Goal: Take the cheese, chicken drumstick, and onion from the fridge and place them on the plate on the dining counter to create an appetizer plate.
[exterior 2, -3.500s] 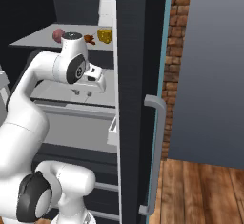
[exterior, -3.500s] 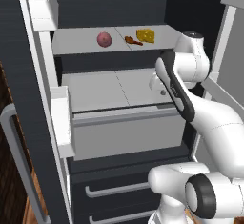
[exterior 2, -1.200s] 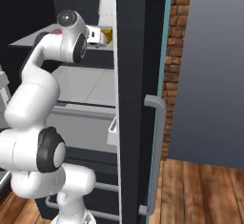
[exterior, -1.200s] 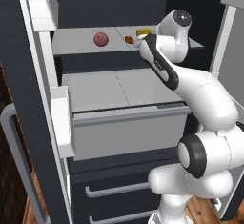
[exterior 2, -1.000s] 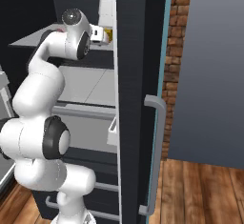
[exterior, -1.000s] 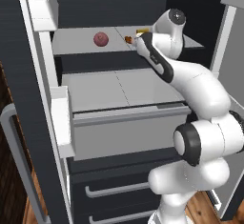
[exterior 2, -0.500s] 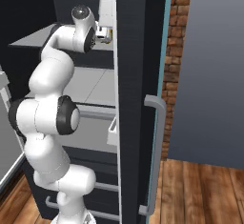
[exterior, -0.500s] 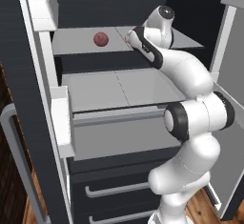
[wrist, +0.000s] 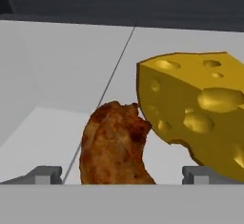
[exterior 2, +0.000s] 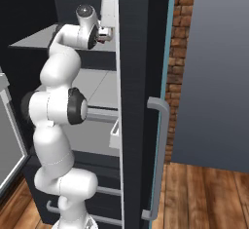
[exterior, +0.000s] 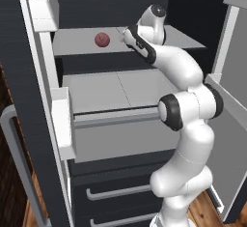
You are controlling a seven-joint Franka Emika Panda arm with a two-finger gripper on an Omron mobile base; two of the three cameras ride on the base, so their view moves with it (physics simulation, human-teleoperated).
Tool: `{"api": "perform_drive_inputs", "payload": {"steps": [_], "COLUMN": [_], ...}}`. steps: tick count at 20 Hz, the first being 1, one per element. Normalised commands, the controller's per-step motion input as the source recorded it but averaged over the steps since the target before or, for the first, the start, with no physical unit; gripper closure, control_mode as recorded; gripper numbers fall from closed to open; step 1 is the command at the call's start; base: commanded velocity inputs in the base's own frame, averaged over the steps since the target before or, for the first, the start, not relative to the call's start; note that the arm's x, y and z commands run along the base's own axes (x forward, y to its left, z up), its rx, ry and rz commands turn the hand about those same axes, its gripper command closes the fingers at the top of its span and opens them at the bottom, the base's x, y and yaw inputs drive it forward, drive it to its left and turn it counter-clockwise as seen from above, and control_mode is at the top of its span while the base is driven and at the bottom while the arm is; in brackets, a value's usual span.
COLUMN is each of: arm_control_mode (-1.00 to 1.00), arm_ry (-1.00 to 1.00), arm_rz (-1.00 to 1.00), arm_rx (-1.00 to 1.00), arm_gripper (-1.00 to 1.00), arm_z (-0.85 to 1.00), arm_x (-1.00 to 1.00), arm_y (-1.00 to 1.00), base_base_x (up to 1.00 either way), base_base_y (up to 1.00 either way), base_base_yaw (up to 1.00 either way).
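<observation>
1. Sitting on the fridge's (exterior: 29,100) top light grey shelf (exterior: 77,45), the chicken drumstick (wrist: 116,144) is right in front of the hand camera, and the cheese (wrist: 195,118) is just beside it, the two touching or nearly so.
2. On the same shelf, the onion (exterior: 102,39) sits by itself toward the left half, well apart from the arm's end.
3. Gripper (wrist: 121,174) is wide open, nothing held; its fingertips (wrist: 45,174) stand either side of the drumstick's near end, low over the shelf.
4. Shelf surface is plain pale grey with a thin seam running back across it, and a dark back wall behind.
5. Below that there's a second grey shelf (exterior: 111,91), then drawers with bar handles (exterior: 118,191).
6. Room-wise: the fridge door (exterior 2: 141,101) hangs open with a grey handle (exterior 2: 160,160), a brick wall (exterior 2: 176,52) is behind it, and there's a wooden floor (exterior 2: 209,199).
</observation>
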Motion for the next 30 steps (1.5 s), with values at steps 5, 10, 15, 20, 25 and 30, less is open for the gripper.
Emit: {"api": "perform_drive_inputs", "payload": {"steps": [5, 10, 15, 20, 25, 30], "arm_control_mode": [-1.0, -1.0, -1.0, -1.0, -1.0, -1.0], "arm_ry": [0.0, 0.0, 0.04, 0.01, -0.11, -0.2], "arm_rz": [0.0, 0.0, -0.03, -0.05, -0.09, -0.16], "arm_rx": [-0.03, -0.02, 0.0, 0.0, 0.0, 0.0], "arm_gripper": [1.0, 1.0, 1.0, 1.0, 1.0, 1.0], "arm_z": [-0.32, -0.29, -0.25, -0.14, -0.15, -0.26], "arm_x": [0.28, -0.02, -0.14, -0.34, -0.85, -1.0], "arm_y": [0.34, 0.04, -0.09, -0.09, -0.02, -0.05], "base_base_x": [0.0, 0.0, 0.0, 0.0, 0.0, 0.0], "base_base_y": [0.0, 0.0, 0.0, 0.0, 0.0, 0.0], "base_base_yaw": [0.0, 0.0, 0.0, 0.0, 0.0, 0.0]}}
